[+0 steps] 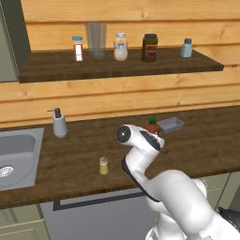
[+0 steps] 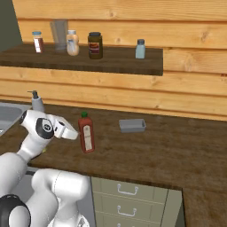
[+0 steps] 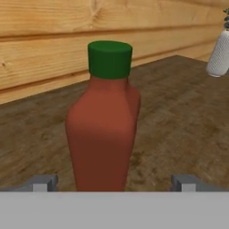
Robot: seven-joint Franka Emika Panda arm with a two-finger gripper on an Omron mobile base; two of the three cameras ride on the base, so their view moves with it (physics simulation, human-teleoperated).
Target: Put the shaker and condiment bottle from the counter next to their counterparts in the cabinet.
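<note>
Pincer (image 3: 114,182) spread wide and released, grasping nothing, level with the lower body of the condiment bottle (image 3: 103,134), one fingertip (image 3: 42,182) on each side and apparently not yet touching. To do this step well: keep the bottle centred between the tips, push in a little further, then clench low on the broad body rather than the narrow neck, and lift straight up to avoid tipping it. Tall, slim, red, with sloping shoulders and a small green cap, upright on the dark wood desk (image 2: 177,150), near the grey tray (image 2: 131,125). Shaker (image 1: 103,165) tiny, yellow-green, grey-capped, upright near the desk's front edge. Up on the cabinet (image 1: 117,65): pale blue shaker (image 1: 186,48) and cream bottle (image 1: 121,47), well apart.
</note>
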